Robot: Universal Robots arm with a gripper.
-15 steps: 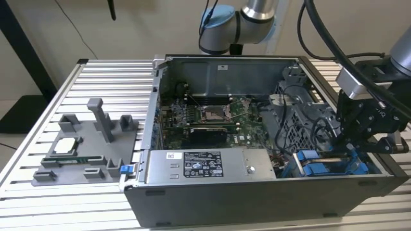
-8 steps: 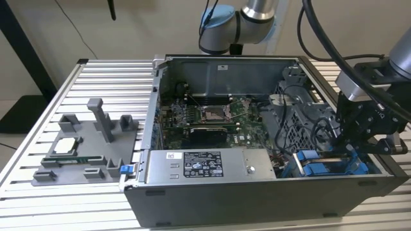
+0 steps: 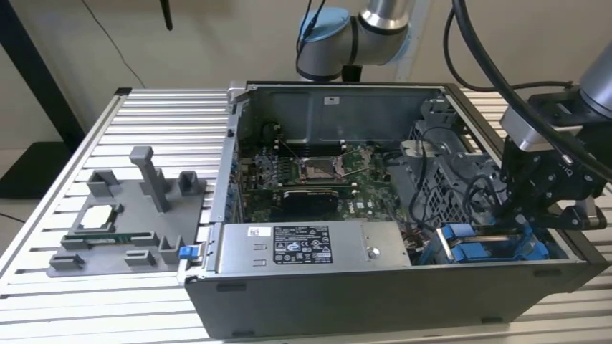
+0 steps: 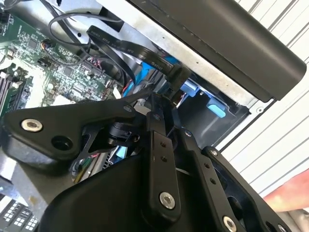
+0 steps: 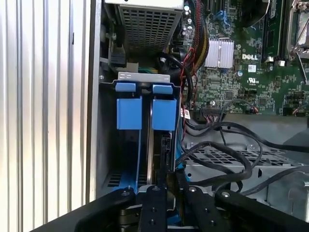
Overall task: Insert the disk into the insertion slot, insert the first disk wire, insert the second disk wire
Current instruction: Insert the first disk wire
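Slatted worktop (image 3: 143,301), open PC case (image 3: 383,301). Fingers (image 5: 153,208) narrow, pinching connector of black cable (image 4: 130,48). Disk (image 5: 164,113) seated in slot (image 5: 104,145) straight ahead of fingertips. Second blue-framed drive (image 5: 129,113) alongside.

In the exterior view the arm (image 3: 378,29) runs off the right edge. The gripper (image 3: 517,222) sits low over the blue disk frames, so its tip and its grip cannot be made out. It also covers part of the blue disk frames (image 3: 483,247), and their labels are hidden, so the task's own disk cannot be picked out. In the first wrist view those frames stand edge-on in the bay (image 5: 107,145), their near ends lost behind the gripper. In the second wrist view the gripper's body blocks much of the circuit board (image 4: 63,72), and where the flat black cable (image 4: 125,48) ends is unclear.
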